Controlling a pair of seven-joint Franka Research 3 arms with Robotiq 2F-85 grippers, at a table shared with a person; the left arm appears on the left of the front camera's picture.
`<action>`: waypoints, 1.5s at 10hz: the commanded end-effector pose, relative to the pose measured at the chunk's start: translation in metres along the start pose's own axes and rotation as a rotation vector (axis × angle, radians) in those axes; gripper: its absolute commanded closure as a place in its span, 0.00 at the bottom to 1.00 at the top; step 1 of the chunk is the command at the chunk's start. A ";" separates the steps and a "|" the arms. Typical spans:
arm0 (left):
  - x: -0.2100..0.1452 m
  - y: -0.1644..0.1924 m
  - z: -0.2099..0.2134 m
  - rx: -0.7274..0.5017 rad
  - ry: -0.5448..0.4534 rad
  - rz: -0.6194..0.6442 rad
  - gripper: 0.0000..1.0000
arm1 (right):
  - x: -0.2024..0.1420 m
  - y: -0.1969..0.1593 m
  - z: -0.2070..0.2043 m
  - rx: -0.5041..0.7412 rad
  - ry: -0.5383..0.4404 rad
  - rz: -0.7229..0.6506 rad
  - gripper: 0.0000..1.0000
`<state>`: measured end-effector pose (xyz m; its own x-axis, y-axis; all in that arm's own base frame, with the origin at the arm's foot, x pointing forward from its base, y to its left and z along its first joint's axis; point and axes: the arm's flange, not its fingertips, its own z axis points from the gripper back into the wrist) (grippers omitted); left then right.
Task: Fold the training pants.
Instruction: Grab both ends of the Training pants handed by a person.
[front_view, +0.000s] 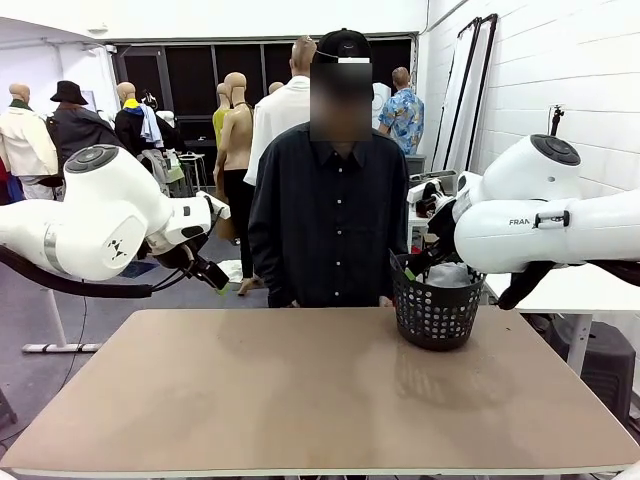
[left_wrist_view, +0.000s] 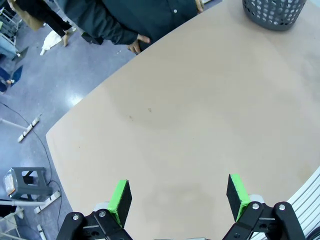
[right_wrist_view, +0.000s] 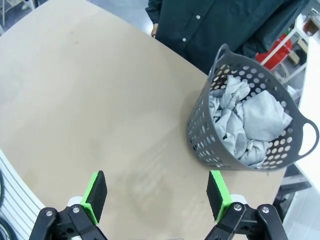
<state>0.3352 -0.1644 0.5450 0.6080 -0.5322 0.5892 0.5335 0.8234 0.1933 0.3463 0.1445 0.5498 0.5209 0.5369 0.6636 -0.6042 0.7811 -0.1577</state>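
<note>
Grey training pants (right_wrist_view: 245, 120) bunched in the basket (right_wrist_view: 200, 135)

The right gripper (right_wrist_view: 157, 192) is held above the table (right_wrist_view: 75, 100) just beside the basket, its fingers set wide apart, empty. The left gripper (left_wrist_view: 177, 195) is held well apart from the basket, likewise spread and empty. A person (front_view: 325, 210) is seen just behind the basket.
</note>
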 end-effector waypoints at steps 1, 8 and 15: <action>-0.003 -0.002 0.002 0.015 0.002 0.039 0.00 | 0.001 -0.003 -0.001 0.030 0.012 0.020 0.00; 0.000 0.000 0.002 0.002 -0.005 0.005 0.00 | 0.000 0.000 0.000 0.002 0.003 0.001 0.00; 0.000 0.000 0.002 0.002 -0.005 0.005 0.00 | 0.000 0.000 0.000 0.002 0.003 0.001 0.00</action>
<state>0.3340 -0.1638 0.5471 0.6145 -0.5172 0.5957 0.5218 0.8328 0.1848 0.3460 0.1448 0.5491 0.5238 0.5395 0.6592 -0.6068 0.7795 -0.1558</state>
